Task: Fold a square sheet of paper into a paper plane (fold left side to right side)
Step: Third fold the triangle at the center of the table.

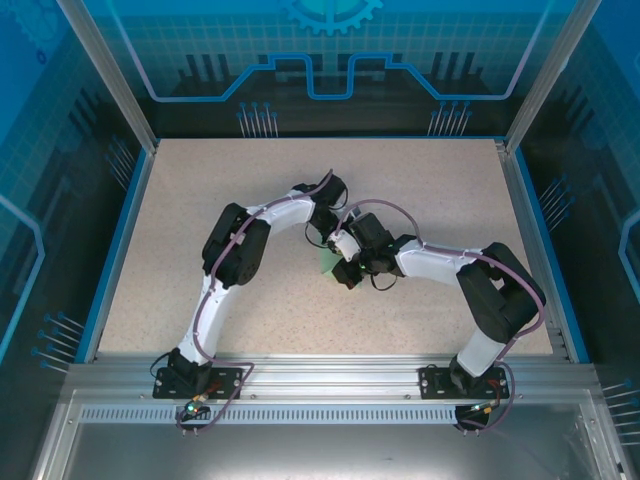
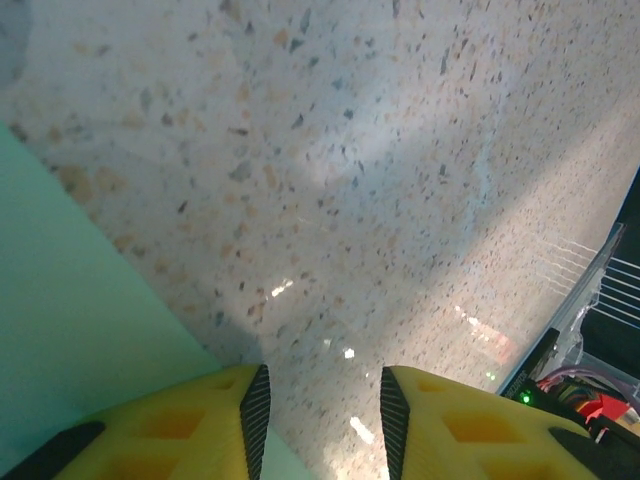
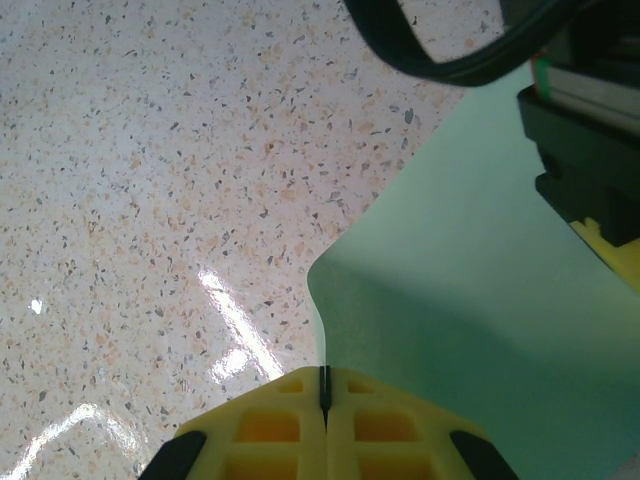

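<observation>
From above, most of the square sheet of paper (image 1: 326,263) is hidden

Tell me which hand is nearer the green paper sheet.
Right. The right hand is shut on the green paper sheet, pinching its edge. The left hand sits at the sheet's border, jaws parted over the table, gripping nothing.
</observation>
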Controlling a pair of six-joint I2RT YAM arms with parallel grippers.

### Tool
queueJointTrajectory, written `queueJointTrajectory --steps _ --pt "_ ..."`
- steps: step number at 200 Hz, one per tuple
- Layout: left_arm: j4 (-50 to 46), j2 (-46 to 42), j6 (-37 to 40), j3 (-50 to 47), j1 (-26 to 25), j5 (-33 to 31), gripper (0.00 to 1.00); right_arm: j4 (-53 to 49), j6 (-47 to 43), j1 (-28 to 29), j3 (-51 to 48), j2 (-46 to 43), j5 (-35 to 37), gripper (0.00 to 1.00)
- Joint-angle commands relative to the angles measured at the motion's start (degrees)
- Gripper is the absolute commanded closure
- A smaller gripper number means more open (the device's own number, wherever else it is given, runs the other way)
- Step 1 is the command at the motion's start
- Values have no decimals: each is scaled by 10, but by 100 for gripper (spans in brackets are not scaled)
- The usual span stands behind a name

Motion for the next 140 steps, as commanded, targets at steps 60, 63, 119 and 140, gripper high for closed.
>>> queueJointTrajectory --steps 60,63,119,140 --pt "-33 -60 27 -44 11 2 62 -11 2 -7 -3 0 -12 100" --pt "-33 -59 27 -46 12 1 62 -11 3 -7 -2 1 -13 100" --pt "-29 -38 30 -67 27 -29 64 -14 3 -7 -2 7 -12 100" --pt "-32 -21 32 -65 27 -32 64 -15 3 -7 0 7 -13 100"
